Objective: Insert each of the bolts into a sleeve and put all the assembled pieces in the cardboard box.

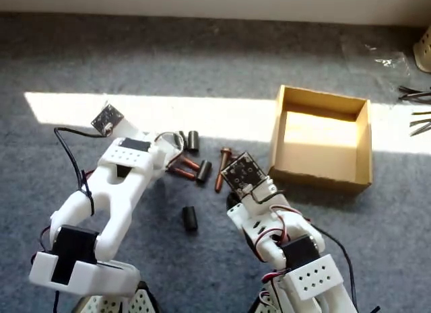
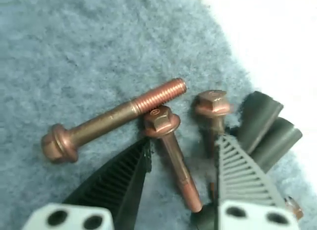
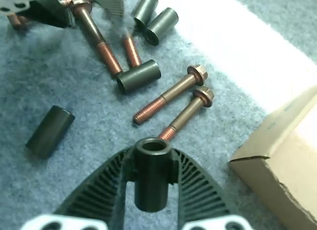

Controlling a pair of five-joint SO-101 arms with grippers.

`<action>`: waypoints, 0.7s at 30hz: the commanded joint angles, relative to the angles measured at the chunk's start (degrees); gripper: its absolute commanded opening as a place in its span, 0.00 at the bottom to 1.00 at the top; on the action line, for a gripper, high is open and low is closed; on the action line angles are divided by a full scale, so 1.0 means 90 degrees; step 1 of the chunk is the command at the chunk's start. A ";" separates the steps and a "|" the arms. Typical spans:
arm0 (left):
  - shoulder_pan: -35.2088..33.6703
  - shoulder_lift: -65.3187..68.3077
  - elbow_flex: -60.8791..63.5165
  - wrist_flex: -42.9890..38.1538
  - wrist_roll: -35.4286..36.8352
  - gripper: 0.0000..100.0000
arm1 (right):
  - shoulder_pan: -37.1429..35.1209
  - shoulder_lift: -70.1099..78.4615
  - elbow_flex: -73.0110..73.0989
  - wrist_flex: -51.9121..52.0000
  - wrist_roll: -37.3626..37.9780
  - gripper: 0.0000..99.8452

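My left gripper (image 2: 183,143) is open and low over the carpet, its fingers on either side of a copper bolt (image 2: 171,151). A second bolt (image 2: 114,118) lies across that one's head, and a third (image 2: 213,109) rests against two dark sleeves (image 2: 267,126). Over the carpet nearer the box, my right gripper (image 3: 152,158) is shut on a dark sleeve (image 3: 152,183), whose open end faces two bolts lying side by side (image 3: 173,94) (image 3: 190,111). The cardboard box (image 1: 320,175) stands open at the right with nothing visible inside.
Loose sleeves lie on the carpet: one by a bolt's tip (image 3: 138,76), one alone (image 3: 49,131), and a pair farther off (image 3: 161,24). A sunlit strip crosses the carpet. Dark tools (image 1: 416,111) lie at the far right edge.
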 commanded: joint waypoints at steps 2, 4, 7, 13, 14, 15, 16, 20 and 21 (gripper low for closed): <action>0.0024 -0.0034 0.0142 -0.0420 0.0147 0.42 | 0.0073 -0.0112 -0.0054 -0.0161 0.0059 0.01; 0.0005 -0.0034 0.0210 -0.0557 0.0137 0.42 | 0.0073 -0.0112 -0.0054 -0.0161 0.0059 0.01; 0.0005 -0.0034 0.0239 -0.0567 0.0147 0.38 | 0.0073 -0.0112 -0.0054 -0.0161 0.0059 0.01; -0.0005 -0.0034 0.0239 -0.0547 0.0147 0.22 | 0.0073 -0.0112 -0.0054 -0.0161 0.0059 0.01; -0.0024 -0.0044 0.0239 -0.0537 0.0147 0.21 | 0.0073 -0.0112 -0.0054 -0.0161 0.0059 0.01; -0.0073 -0.0044 0.0239 -0.0537 0.0147 0.21 | 0.0073 -0.0112 -0.0054 -0.0161 0.0059 0.01; -0.0132 -0.0054 0.0239 -0.0537 0.0147 0.21 | 0.0073 -0.0112 -0.0054 -0.0161 0.0059 0.01; -0.0337 -0.0093 0.0249 -0.0537 0.0137 0.25 | 0.0073 -0.0112 -0.0054 -0.0161 0.0059 0.01; -0.0337 -0.0083 0.0249 -0.0537 0.0137 0.25 | 0.0073 -0.0112 -0.0054 -0.0161 0.0059 0.01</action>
